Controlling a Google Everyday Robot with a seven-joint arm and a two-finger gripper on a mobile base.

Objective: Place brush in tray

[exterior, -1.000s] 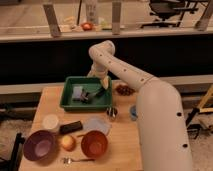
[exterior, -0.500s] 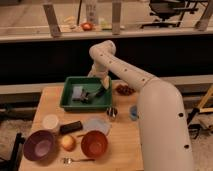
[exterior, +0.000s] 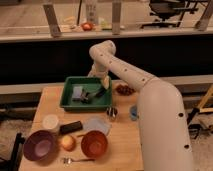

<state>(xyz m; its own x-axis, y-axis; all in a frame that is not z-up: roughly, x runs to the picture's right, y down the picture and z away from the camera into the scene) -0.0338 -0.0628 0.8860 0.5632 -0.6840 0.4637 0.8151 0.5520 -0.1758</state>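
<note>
The dark green tray (exterior: pixel 68 105) stands at the back of the wooden table (exterior: pixel 122 145), and inside it the dark brush (exterior: pixel 95 94) lies just beside a grey-blue sponge (exterior: pixel 77 92). The gripper (exterior: pixel 104 82) is over the right rear part of the tray, close above the brush. In front of the tray are a black block (exterior: pixel 71 127), a purple bowl (exterior: pixel 40 145) and an orange bowl (exterior: pixel 94 143).

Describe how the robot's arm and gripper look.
The arm is smooth and off-white: thick rounded tube segments, bulbous joints, small dark dots on its wide lower shell. No cables show. The gripper, over the tray, looks pale cream.
</note>
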